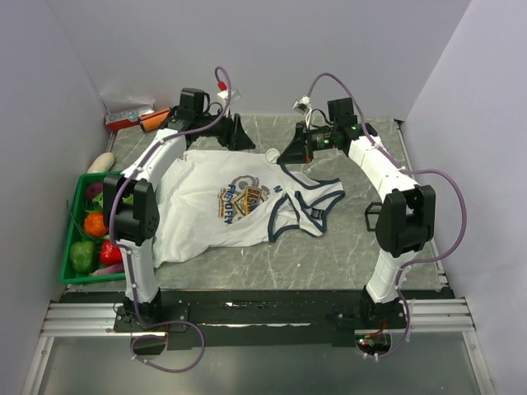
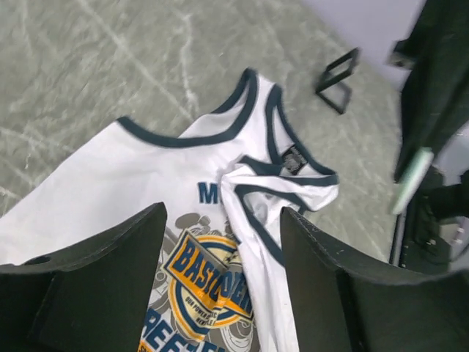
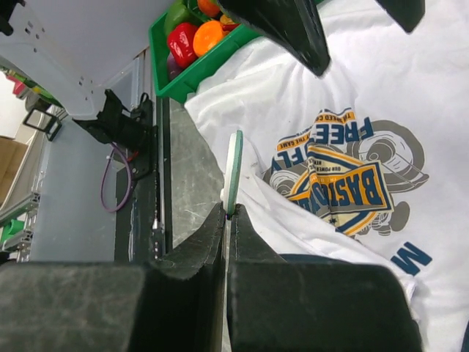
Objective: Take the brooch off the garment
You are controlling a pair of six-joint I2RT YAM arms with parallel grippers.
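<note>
While the right gripper (image 3: 229, 216) has its jaws pinched together on the brooch (image 3: 234, 169), the wrist view shows that brooch edge-on: a thin pale disc with a greenish rim, its long axis running straight out from the fingertips. It sits over the far edge of the jersey (image 1: 198, 206), near one shoulder; I cannot tell whether it touches the cloth. The left gripper (image 2: 223, 213) hangs over the jersey's far side, its jaws spread wide with nothing between them.

The jersey lies flat on the table (image 1: 354, 247), its long axis running across from side to side, neck toward the right arm and hem toward the left. One shoulder strap is folded over onto the chest. The blue-and-gold chest graphic shows "FREE" and a banner starting "BAS"; a navy "M" sits nearer the neck, and a small black label at the neckline is too small to read.

Just beyond the jersey's hem stands a green bin (image 3: 209, 66) holding red, orange and green toy vegetables.
</note>
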